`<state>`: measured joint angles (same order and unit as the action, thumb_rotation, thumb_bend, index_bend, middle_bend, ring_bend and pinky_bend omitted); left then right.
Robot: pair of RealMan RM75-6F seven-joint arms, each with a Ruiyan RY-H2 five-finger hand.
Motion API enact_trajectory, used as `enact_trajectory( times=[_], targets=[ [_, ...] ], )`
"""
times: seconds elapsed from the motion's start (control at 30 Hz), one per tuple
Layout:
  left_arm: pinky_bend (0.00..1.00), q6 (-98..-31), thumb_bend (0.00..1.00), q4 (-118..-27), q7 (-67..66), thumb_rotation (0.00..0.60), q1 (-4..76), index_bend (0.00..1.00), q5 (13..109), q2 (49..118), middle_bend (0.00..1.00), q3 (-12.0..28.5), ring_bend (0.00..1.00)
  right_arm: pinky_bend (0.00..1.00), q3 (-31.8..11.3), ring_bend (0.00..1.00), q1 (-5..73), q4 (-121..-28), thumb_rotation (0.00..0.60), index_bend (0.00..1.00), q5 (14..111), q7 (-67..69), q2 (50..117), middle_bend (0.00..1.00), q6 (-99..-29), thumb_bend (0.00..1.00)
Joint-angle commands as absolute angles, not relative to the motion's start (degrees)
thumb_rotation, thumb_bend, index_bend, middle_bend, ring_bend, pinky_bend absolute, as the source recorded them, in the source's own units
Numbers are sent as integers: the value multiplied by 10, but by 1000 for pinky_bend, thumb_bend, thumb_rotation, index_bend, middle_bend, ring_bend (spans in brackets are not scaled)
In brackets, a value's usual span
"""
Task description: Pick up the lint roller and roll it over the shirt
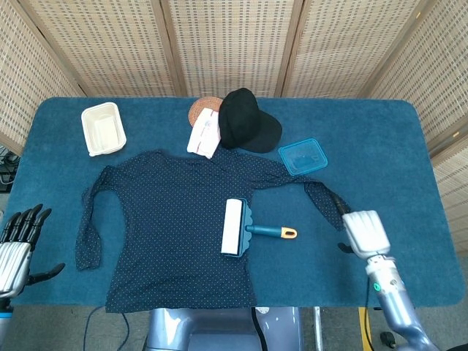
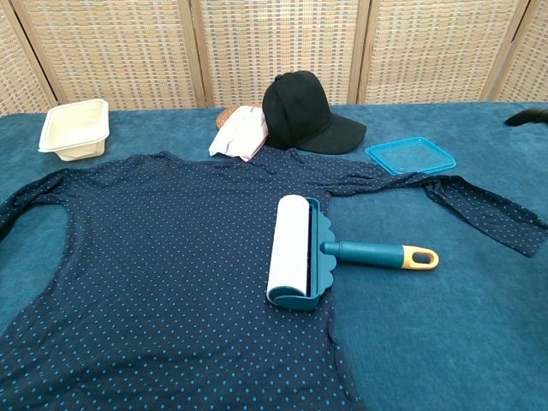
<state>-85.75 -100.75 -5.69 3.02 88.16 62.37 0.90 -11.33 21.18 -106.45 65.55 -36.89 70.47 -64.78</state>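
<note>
Shirt (image 1: 172, 227) spread flat across the blue tabletop (image 1: 380, 139), navy with little dots, sleeves thrown out to both sides. Lint roller (image 1: 245, 228) lies on it, right at the shirt's 3 o'clock hem: the white roll sits on the cloth, and the teal handle with its yellow loop points off toward 3 o'clock onto bare tabletop. Nobody has hold of it.

Right hand (image 1: 364, 230) hangs above the tabletop at about 3 o'clock from the roller, well apart from the handle tip, just beside the end of the shirt's sleeve. We see its pale back from above; dark fingertips poke out beyond it, but how far the fingers are spread I cannot tell. Nothing shows in it.

Left hand (image 1: 18, 245) sits down at the tabletop's 8 o'clock corner, fingers straight and apart, thumb out to the side, holding nothing, clear of the sleeve there.

Up at 12 o'clock from the roller: a black cap (image 1: 245, 121), a folded white cloth (image 1: 204, 134) touching it, a white tray (image 1: 103, 129) toward 10, and a blue lid (image 1: 302, 156) toward 1.
</note>
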Motion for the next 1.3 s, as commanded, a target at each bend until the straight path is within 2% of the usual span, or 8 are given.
enact_trajectory(
  times=[0.03, 0.17, 0.3, 0.47, 0.6, 0.8, 0.93, 1.3],
  targets=[
    [0, -851, 0, -1006, -55, 600, 33, 0, 873, 624, 0, 13, 0, 1000, -155, 1000, 336, -1074, 600, 0, 452, -511, 781, 1000, -591, 0],
    [0, -846, 0, -1004, -51, 600, 36, 0, 864, 623, 0, 15, 0, 1000, -158, 1000, 385, -1054, 600, 24, 363, -568, 830, 1000, -618, 0],
    [0, -841, 0, -1002, -48, 600, 38, 0, 858, 623, 0, 17, 0, 1000, -168, 1000, 424, -1046, 600, 239, 285, -600, 863, 1000, -647, 13],
    [0, -828, 0, -999, -48, 600, 45, 0, 848, 623, 0, 19, 0, 1000, -163, 1000, 467, -1018, 600, 403, 259, -629, 938, 1000, -718, 200],
    [0, -827, 0, -998, -47, 600, 46, 0, 848, 623, 0, 18, 0, 1000, -152, 1000, 482, -1007, 600, 432, 256, -638, 968, 1000, -743, 259],
    [0, -826, 0, -999, -45, 600, 47, 0, 846, 623, 0, 18, 0, 1000, -145, 1000, 494, -988, 600, 389, 249, -644, 993, 1000, -761, 295],
    [0, -821, 0, -998, -51, 600, 50, 0, 846, 625, 0, 16, 0, 1000, -137, 1000, 502, -958, 600, 395, 250, -653, 1015, 1000, -775, 363],
    [0, -819, 0, -997, -54, 600, 52, 0, 842, 628, 0, 15, 0, 1000, -123, 1000, 505, -938, 600, 432, 248, -652, 1036, 1000, -767, 385]
  ],
)
